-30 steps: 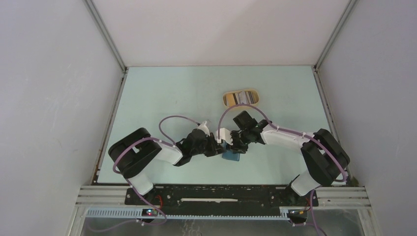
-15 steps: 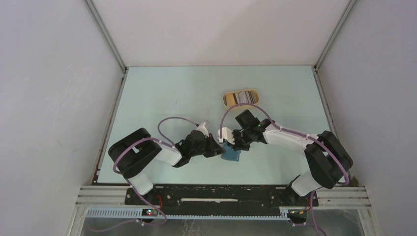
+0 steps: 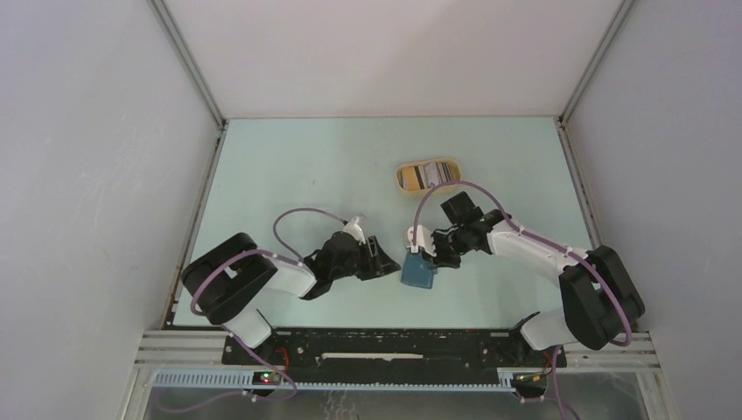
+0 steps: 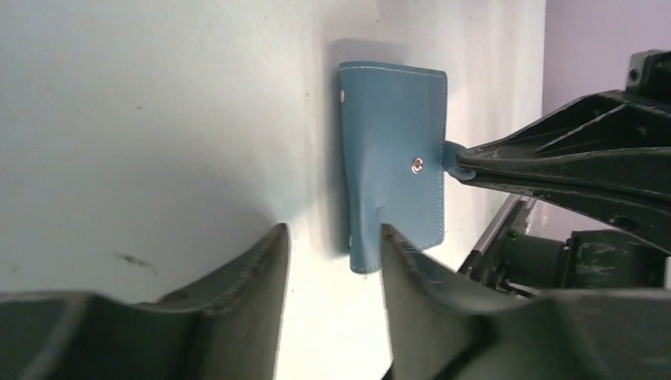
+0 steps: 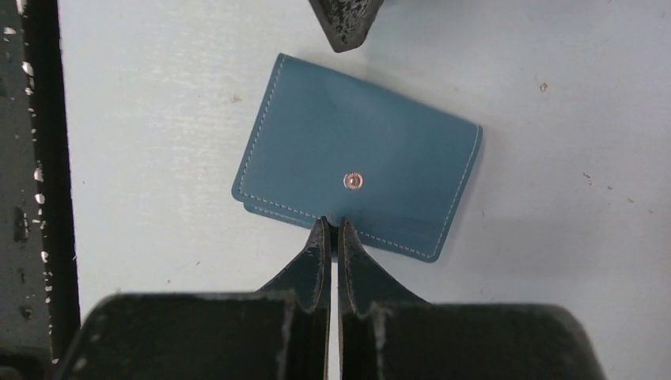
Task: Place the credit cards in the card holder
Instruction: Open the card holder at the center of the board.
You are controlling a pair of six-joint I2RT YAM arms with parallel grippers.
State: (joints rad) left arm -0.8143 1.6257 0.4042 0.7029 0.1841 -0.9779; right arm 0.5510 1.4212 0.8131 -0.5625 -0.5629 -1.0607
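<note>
One tight pinch by the right hand [image 5: 332, 228] holds the snap tab [image 4: 453, 159] of the closed card holder [image 5: 380, 146], likely to unsnap it; the left hand [image 4: 332, 241] gapes wide alongside.

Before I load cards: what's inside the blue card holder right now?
Its inside is hidden: the card holder lies folded shut, the right hand pinching its edge tab. The only credit cards visible sit in the tan tray.
</note>
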